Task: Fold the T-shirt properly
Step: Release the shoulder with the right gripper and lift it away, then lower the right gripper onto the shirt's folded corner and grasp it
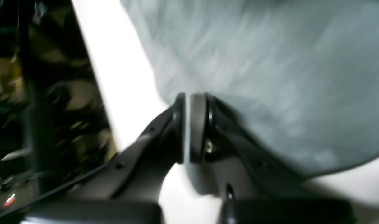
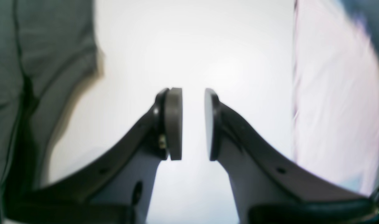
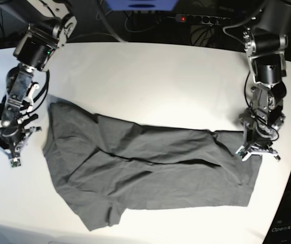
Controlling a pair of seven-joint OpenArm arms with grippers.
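A white counter (image 3: 150, 76) fills the base view. A dark grey T-shirt (image 3: 150, 173) lies spread and wrinkled across its near half, partly folded over itself. At the cloth's edge on that view's right, the left hand (image 3: 257, 150) is pinched tight on the T-shirt's edge, pads pressed together over a thin layer of fabric. On the opposite side, the right hand (image 3: 10, 151) sits just beside the shirt's edge over bare counter, its pads a narrow gap apart and holding nothing.
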